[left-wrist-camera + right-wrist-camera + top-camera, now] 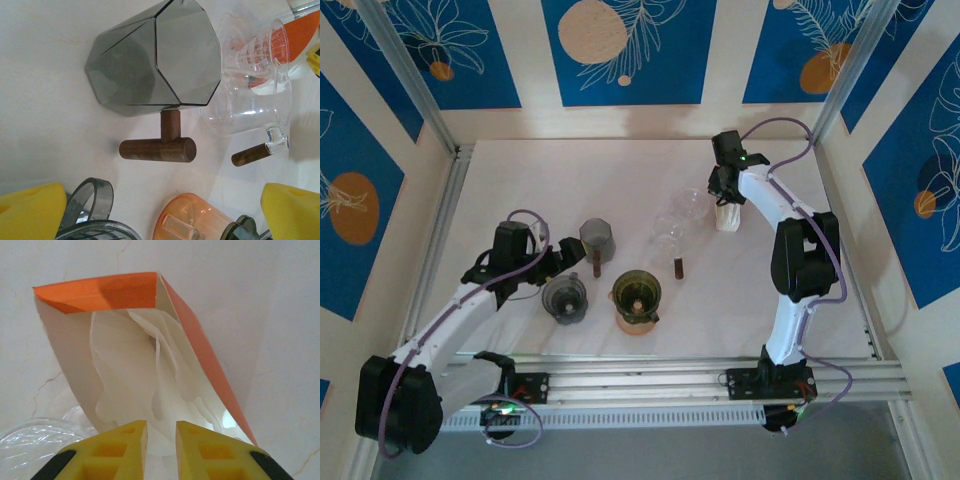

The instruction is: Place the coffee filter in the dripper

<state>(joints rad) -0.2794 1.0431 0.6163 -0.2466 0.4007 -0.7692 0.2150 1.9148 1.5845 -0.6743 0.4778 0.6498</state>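
A stack of white coffee filters [132, 365] stands inside an open white and orange box [100, 292] at the back right of the table [520, 180]. My right gripper [161, 440] reaches into the box mouth, its yellow fingers still slightly parted at the near edge of a coffee filter. From above, the right gripper [725, 192] sits right over the box [727, 218]. A smoky grey jug [155, 60] with a wooden handle [157, 149] stands on the table ahead of my left gripper [162, 217], which is open and holds nothing. The top view has this jug [596, 238] just right of the left gripper [565, 258].
A clear glass dripper [680, 215] with a wooden handle [678, 266] lies mid-table. In front stand an orange vessel topped by a dark green piece [636, 298] and a grey ringed cup [565, 298]. An aluminium rail [720, 370] runs along the near edge.
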